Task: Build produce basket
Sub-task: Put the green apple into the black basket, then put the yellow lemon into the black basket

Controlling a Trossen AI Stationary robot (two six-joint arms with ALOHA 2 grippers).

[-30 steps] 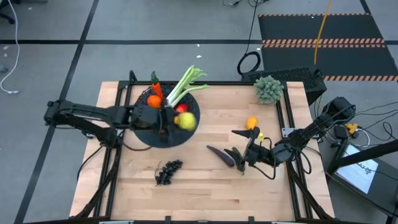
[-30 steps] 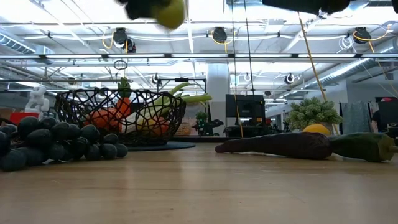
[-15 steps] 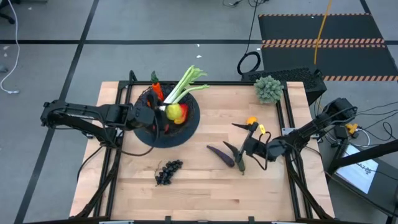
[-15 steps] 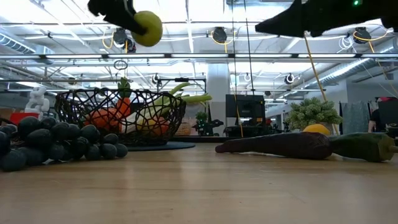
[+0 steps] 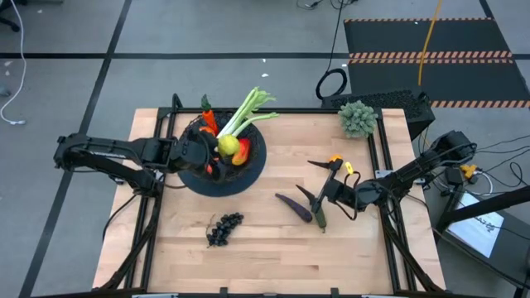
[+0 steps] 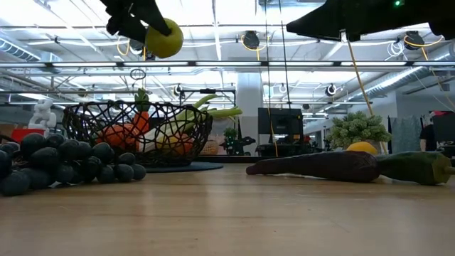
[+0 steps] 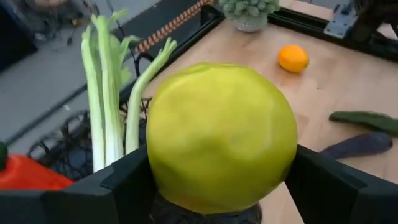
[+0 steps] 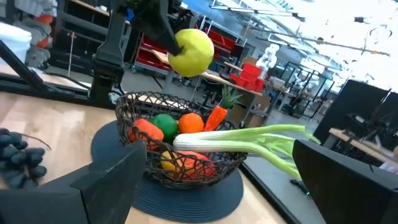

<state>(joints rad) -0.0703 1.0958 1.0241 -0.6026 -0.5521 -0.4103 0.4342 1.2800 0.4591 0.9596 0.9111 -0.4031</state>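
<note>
My left gripper (image 5: 217, 147) is shut on a yellow-green apple (image 7: 221, 137) and hangs over the basket (image 5: 255, 164), a round black wire-mesh bowl on a dark mat. In the low view the apple (image 6: 164, 38) is well above the basket's rim (image 6: 135, 108). The basket holds a carrot (image 8: 214, 117), an orange (image 8: 189, 122), a pale-green leafy stalk (image 5: 247, 112) and other fruit. My right gripper (image 5: 307, 178) is open above the table between a loose orange (image 5: 334, 161) and a purple eggplant (image 5: 293, 207). A cucumber (image 5: 320, 218) and dark grapes (image 5: 224, 229) lie on the table. My left gripper pinches the apple between its two fingers (image 7: 124, 183), one on each side of the fruit (image 7: 158, 155). The fingers come in at a downward slant from the table's left. The apple is lifted clear, above the fruit in the basket.
A grey-green frilly clump (image 5: 358, 117) stands at the far right corner. Bare wood lies along the near edge, right of the grapes. The stalk's leafy end sticks out over the basket's far rim. Black frame rails run along the table's left and right sides.
My left gripper has carried the apple from above the basket's right side toward the table's left, over the basket's middle, and has come down somewhat. My right gripper has shifted a little toward the far edge, still open.
</note>
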